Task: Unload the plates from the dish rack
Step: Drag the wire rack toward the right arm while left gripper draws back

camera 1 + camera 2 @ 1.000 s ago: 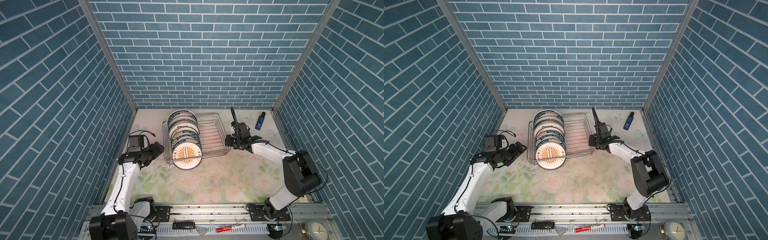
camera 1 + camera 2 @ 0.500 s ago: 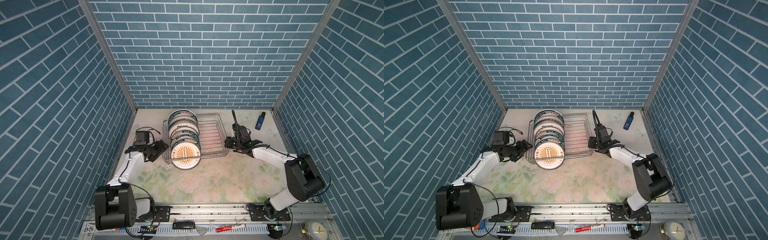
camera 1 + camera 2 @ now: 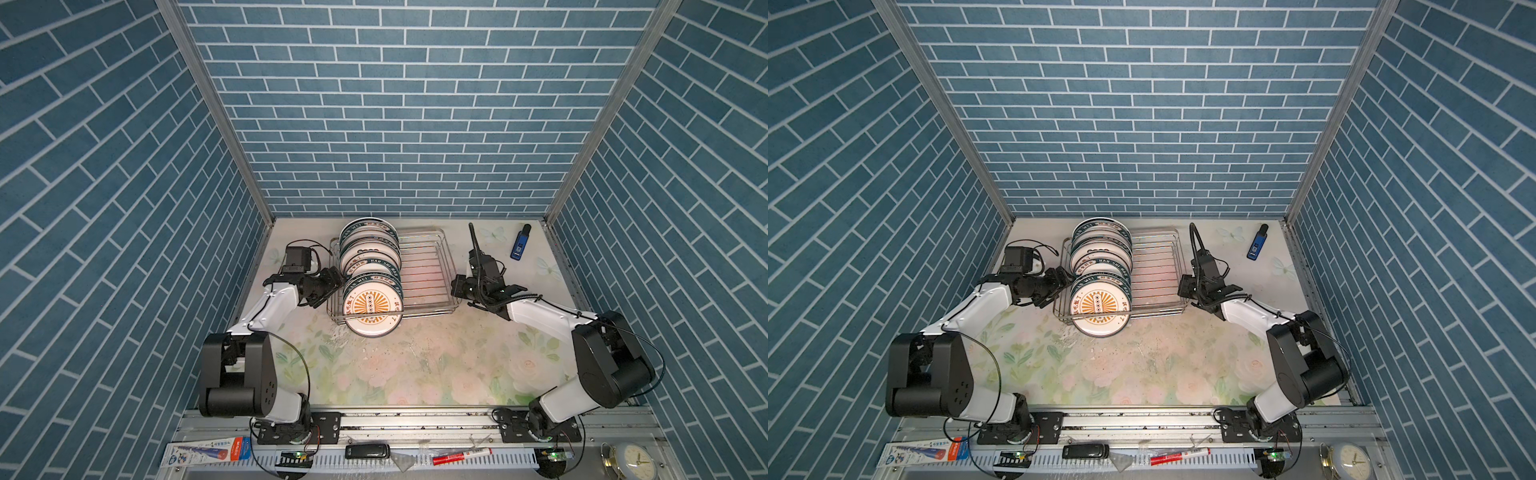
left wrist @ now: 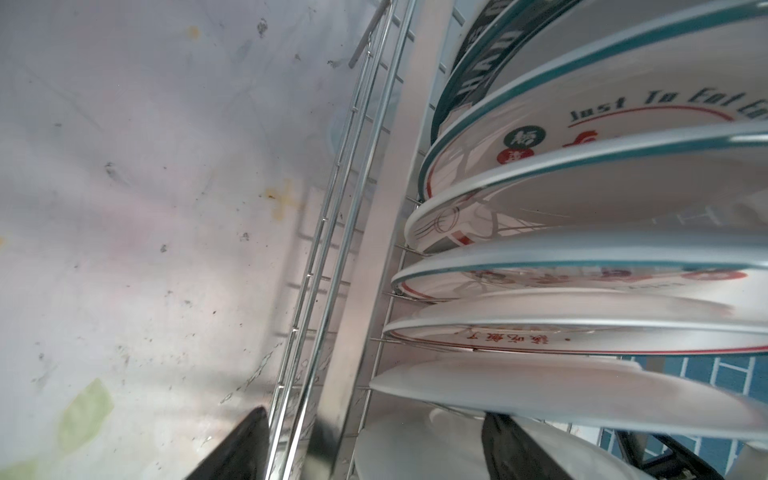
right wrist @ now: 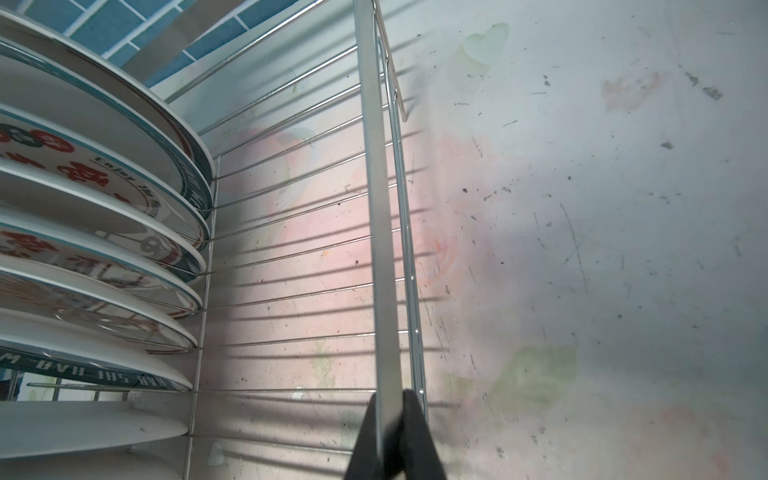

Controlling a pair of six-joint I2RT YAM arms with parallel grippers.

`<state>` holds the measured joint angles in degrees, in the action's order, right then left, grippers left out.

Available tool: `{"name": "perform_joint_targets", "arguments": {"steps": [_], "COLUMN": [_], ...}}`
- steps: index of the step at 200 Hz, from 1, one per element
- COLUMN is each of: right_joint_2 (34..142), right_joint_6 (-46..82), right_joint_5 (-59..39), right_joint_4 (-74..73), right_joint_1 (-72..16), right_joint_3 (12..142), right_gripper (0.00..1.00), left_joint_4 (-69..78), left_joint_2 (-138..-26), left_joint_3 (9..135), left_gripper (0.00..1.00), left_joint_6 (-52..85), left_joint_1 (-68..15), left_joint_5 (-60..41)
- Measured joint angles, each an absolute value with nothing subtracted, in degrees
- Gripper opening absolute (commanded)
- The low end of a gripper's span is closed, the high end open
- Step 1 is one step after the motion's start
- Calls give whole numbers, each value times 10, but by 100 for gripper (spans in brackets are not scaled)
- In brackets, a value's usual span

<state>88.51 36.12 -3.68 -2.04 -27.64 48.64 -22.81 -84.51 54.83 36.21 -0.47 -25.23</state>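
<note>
Plates (image 3: 371, 266) upright in dish rack (image 3: 432, 270) on tabletop (image 3: 415, 365); none unloaded yet. Right fingers (image 5: 417, 440) clenched on rack's side rail, likely bracing it. Left fingers (image 4: 245, 446) spread wide, straddling opposite wall beside sunburst plate (image 3: 372, 309). Likely next: shift and turn the rack with the plates still in it.

A blue gadget (image 3: 520, 243) lies on the floral mat (image 3: 415, 365).
</note>
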Motion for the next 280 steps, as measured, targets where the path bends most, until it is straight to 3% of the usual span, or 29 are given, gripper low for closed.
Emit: {"name": "perform_joint_targets", "arguments": {"steps": [58, 147, 221, 280], "right_joint_2": [882, 854, 675, 463], "right_joint_6": [330, 328, 397, 467], "right_joint_5": [-69, -65, 17, 76], "right_joint_4": [-18, -22, 57, 210], "right_joint_1": [-198, -97, -63, -62], "right_joint_3": [487, 455, 339, 261], "right_gripper": [0, 0, 0, 0], "left_joint_4": [-222, -218, -217, -210], "left_joint_2": [-878, -899, -880, -871], "left_joint_3": [604, 641, 619, 581], "left_gripper": [89, 89, 89, 89], "left_joint_6": [357, 351, 349, 345], "left_joint_1": [-9, -30, -36, -37], "left_joint_5": [-251, -244, -236, -246]}}
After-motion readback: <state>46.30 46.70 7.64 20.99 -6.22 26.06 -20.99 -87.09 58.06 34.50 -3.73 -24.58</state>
